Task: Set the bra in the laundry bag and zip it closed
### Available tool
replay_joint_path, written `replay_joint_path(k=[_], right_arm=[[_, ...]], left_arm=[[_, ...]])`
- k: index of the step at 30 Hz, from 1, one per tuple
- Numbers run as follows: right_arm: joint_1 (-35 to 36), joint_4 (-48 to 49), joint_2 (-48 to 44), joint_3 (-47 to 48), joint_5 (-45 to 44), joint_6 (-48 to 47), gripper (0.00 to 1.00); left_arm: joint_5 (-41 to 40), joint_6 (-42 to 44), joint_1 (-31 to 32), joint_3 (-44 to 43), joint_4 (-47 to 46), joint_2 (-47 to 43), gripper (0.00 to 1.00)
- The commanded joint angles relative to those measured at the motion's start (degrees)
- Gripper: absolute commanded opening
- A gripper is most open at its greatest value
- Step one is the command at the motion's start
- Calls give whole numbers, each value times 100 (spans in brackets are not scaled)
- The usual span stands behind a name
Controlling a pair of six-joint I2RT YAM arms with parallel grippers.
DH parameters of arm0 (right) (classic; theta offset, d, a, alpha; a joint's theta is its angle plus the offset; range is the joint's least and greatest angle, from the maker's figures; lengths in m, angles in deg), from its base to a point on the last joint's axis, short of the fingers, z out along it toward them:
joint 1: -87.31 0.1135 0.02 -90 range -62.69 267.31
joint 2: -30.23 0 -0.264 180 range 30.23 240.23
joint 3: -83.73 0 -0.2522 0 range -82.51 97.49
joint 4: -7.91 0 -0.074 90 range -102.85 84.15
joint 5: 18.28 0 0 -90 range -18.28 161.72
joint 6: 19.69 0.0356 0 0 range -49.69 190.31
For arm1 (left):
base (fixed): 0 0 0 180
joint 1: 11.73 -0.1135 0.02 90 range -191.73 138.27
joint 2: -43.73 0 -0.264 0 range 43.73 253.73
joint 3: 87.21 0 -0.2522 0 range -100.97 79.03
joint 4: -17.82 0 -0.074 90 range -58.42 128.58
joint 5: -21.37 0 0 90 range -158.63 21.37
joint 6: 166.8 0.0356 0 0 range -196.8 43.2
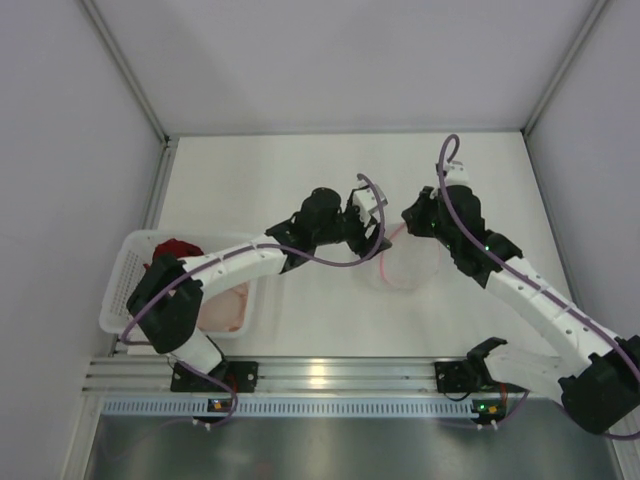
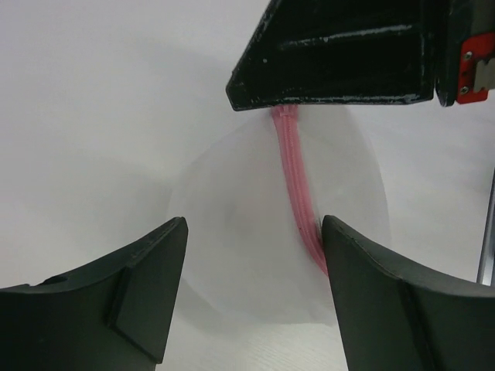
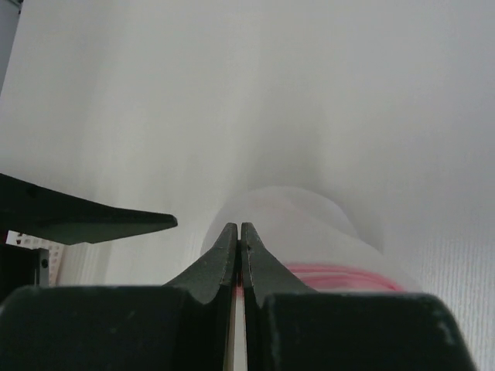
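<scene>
Laundry bag [image 1: 408, 265] sat mid-frame in top view. R gripper [image 3: 240, 230] was pinched tight on its pink zip rim [image 2: 294, 178]. L gripper [image 2: 255, 232] gaped wide over bag, holding nothing. Bra [image 1: 228, 306] lay lower left, in basket [image 1: 122, 280].

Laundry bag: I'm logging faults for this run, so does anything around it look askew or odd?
Nothing stands out. The laundry bag hangs above the table, right claw shut on its pink rim, left claw open over it. The bra sits in the basket.

White links [image 1: 540, 300], purple cables [image 1: 330, 264], black left hand [image 2: 255, 228], black right hand [image 3: 240, 232]
</scene>
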Motion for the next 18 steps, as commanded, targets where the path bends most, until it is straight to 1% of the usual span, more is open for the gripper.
replay_joint_path(k=[1,6,8,10,14,15,17,18], right_arm=[[35,169,-79,313,-1,-186,0],[35,134,-26,322,-1,-1,0],[35,116,26,322,-1,86,0],[35,108,62,322,-28,139,0],[35,125,123,348,-28,236,0],[35,125,141,366,-19,227,0],[35,143,167,384,16,210,0],[35,125,167,392,25,210,0]], left_arm=[[636,299,-33,-411,70,114,75],[698,-132,-33,-543,-220,369,71],[716,-491,-33,-604,-265,422,70],[646,-650,-33,-674,-335,483,70],[479,-966,-24,-797,-335,650,58],[444,-984,-24,-806,-335,737,49],[382,-1046,-24,-815,-335,791,39],[382,-1046,-24,-815,-335,834,30]])
